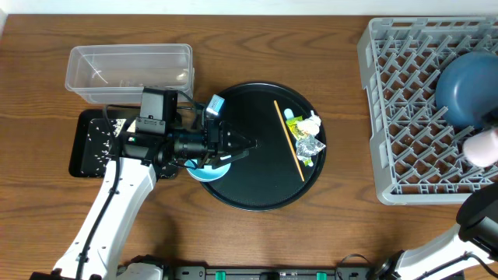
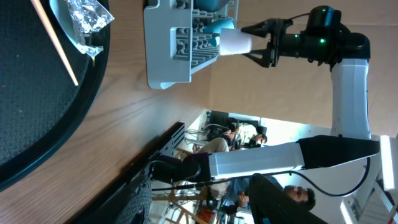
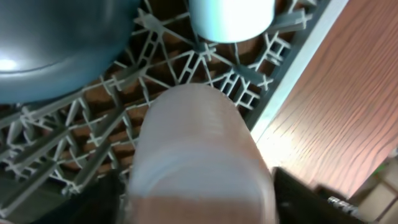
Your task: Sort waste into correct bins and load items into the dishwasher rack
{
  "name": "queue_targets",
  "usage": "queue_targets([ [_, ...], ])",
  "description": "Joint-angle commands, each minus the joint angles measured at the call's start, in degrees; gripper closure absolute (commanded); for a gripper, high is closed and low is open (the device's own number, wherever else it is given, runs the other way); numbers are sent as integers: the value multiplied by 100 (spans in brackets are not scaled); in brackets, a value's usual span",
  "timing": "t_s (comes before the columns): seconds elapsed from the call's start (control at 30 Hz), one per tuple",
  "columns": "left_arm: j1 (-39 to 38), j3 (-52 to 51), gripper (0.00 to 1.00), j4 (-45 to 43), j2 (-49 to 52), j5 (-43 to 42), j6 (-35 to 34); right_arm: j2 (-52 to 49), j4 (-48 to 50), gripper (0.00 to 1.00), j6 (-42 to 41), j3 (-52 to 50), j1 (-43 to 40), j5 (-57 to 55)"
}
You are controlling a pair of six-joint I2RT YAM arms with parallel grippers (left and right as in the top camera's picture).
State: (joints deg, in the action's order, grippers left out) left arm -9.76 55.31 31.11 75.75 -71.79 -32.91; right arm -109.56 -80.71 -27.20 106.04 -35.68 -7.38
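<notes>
1. Small pink plastic cup point(image 2: 235, 42) sideways between the fingers of the right gripper point(image 2: 246, 42), large grey plastic grid rack point(image 1: 405, 117) directly below; likely poised for setting among the pegs; gripped or loose, cannot tell.
2. Left gripper point(image 1: 247, 145) over the large round black tray point(image 1: 264, 198); thin tan stick point(image 1: 289, 140) and crumpled foil wrappers point(image 1: 307, 144) just ahead; jaw width unclear.
3. Only from the left wrist: cup clear of the pegs; from the right wrist and overhead: bare grid beneath it, large dark blue plate point(image 3: 56, 43) beside.
</notes>
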Motion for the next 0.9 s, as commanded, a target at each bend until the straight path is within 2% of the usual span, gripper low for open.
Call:
queue_targets([
  [0.0, 4, 17, 48, 17, 24, 4, 118, -26, 39, 13, -42, -74, -26, -20],
  [0.07, 4, 17, 48, 15, 24, 4, 118, -24, 59, 1, -39, -72, -26, 11],
  [0.37, 4, 17, 48, 15, 24, 9, 120, 83, 13, 1, 79, 15, -24, 461],
  [0.57, 4, 15, 47, 17, 24, 35, 120, 706, 13, 1, 337, 48, -24, 1327],
  [0.6, 4, 15, 33, 17, 24, 48, 120, 850, 11, 1, 415, 48, -17, 1506],
  [0.67, 4, 15, 24, 17, 24, 50, 120, 1276, -81, 1, 551, 48, 9, 1908],
  [0.73, 4, 15, 18, 17, 24, 120, 125, 1757, -208, 1, 822, 48, 94, 2363],
  [0.87, 2, 15, 16, 234, 24, 562, 125, 2636, -533, 1, 1414, 48, 413, 3060],
])
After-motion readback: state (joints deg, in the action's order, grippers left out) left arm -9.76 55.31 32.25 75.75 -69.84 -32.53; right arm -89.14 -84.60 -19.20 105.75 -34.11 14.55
